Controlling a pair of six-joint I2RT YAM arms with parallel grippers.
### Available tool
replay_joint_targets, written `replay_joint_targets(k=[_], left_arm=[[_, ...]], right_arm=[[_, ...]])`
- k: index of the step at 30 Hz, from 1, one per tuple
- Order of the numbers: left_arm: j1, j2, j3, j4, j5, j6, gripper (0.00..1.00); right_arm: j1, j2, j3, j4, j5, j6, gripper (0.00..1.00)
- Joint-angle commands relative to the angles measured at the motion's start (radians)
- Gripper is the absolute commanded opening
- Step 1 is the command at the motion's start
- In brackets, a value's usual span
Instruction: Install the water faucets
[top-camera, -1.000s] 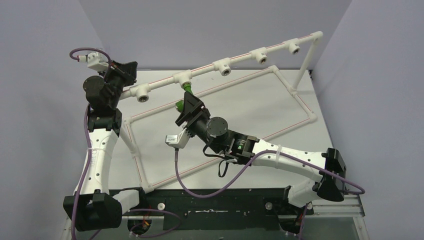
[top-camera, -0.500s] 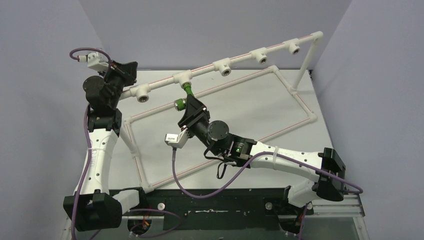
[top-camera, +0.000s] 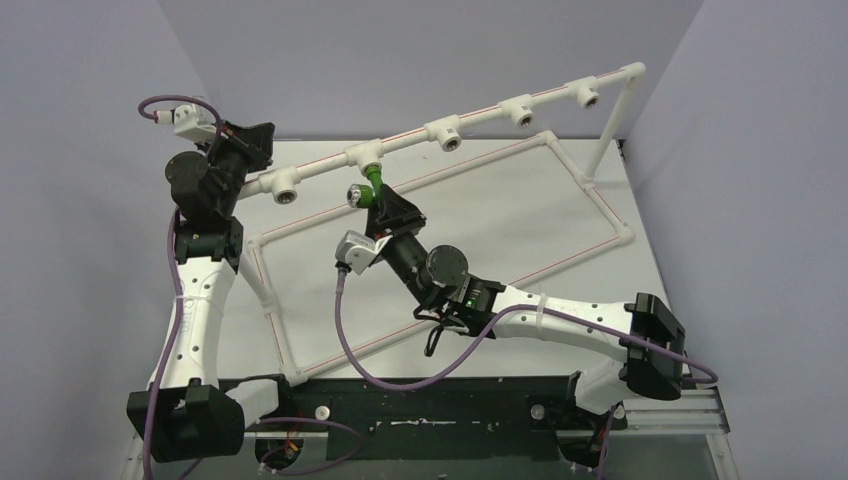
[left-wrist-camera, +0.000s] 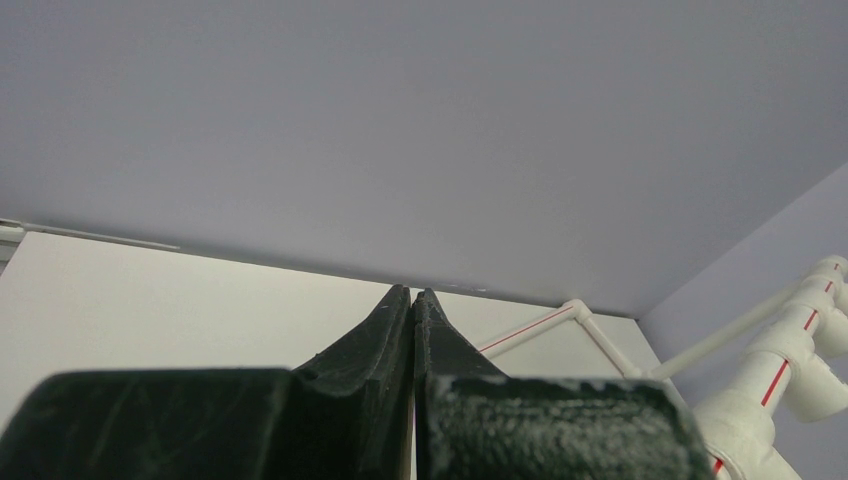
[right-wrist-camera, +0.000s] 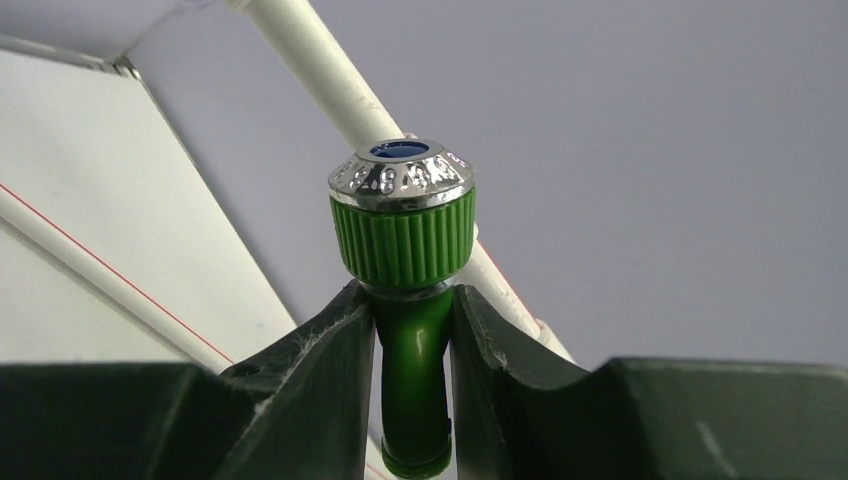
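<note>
So the green faucet (top-camera: 370, 183) is up at the second tee fitting (top-camera: 366, 155) from the left on the raised white pipe (top-camera: 483, 120). Its green neck reaches right up to the tee's opening, though I can't tell from above how far in it sits. The right end effector (right-wrist-camera: 405, 300) is clamped on the faucet's smooth green neck, just under the ribbed collar. The silver perforated cap with the blue centre pokes out past the fingertips. The left end effector (left-wrist-camera: 412, 297) is squeezed fully together with nothing in it. It hangs up by the left end of that same pipe, above the first tee (top-camera: 285, 190) and well apart from the faucet. The flat pipe frame (top-camera: 605, 208) lies on the white table (top-camera: 500, 205) underneath.
</note>
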Motion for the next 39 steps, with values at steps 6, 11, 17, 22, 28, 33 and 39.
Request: replay_joint_targets(k=[6, 11, 17, 22, 28, 33, 39], left_arm=[[0.01, 0.126, -0.134, -0.334, 0.027, -0.009, 0.0], [0.011, 0.122, -0.136, -0.334, 0.026, -0.009, 0.0], [0.011, 0.12, -0.136, -0.331, 0.03, -0.008, 0.0], [0.012, 0.121, -0.135, -0.331, 0.033, -0.011, 0.0], [0.013, 0.121, -0.135, -0.33, 0.032, -0.012, 0.0], [0.014, 0.122, -0.136, -0.33, 0.032, -0.013, 0.0], [0.014, 0.124, -0.137, -0.329, 0.033, -0.014, 0.0]], right_arm=[[-0.001, 0.03, 0.0, 0.334, 0.096, 0.602, 0.0], [-0.011, 0.05, -0.031, 0.434, 0.168, 0.823, 0.0], [-0.028, 0.058, -0.033, 0.459, 0.255, 1.058, 0.0], [-0.044, 0.04, -0.044, 0.432, 0.311, 1.305, 0.0], [-0.047, 0.018, -0.055, 0.366, 0.379, 1.576, 0.0], [-0.048, -0.017, -0.045, 0.203, 0.469, 1.854, 0.0], [-0.047, -0.064, -0.036, 0.043, 0.497, 2.111, 0.0]])
